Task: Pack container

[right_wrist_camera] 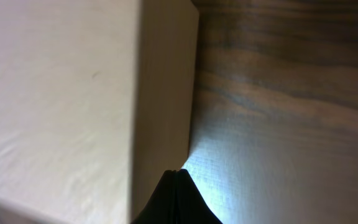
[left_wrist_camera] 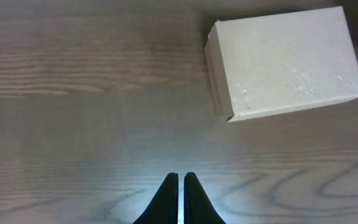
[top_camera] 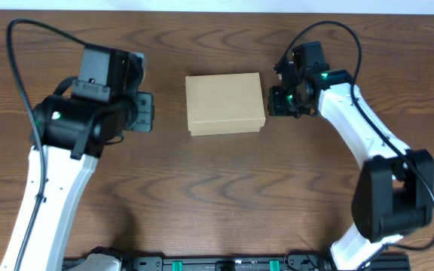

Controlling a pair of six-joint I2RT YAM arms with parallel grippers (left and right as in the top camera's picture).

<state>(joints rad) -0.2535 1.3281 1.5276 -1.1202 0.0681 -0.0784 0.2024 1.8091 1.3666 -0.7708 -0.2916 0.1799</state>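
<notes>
The container (top_camera: 224,103) is a plain tan cardboard box with its lid down, at the table's middle back. It also shows in the left wrist view (left_wrist_camera: 286,61) and fills the left of the right wrist view (right_wrist_camera: 61,99). My left gripper (top_camera: 143,113) is shut and empty, a short way left of the box; its fingertips (left_wrist_camera: 180,180) sit over bare wood. My right gripper (top_camera: 277,102) is shut and empty, its fingertips (right_wrist_camera: 178,174) right at the box's right side wall, a hand's width above the table.
The wooden table (top_camera: 224,188) spreads all round the box. A black rail (top_camera: 224,263) runs along the front edge between the arm bases. No tape rolls or other loose objects are in view.
</notes>
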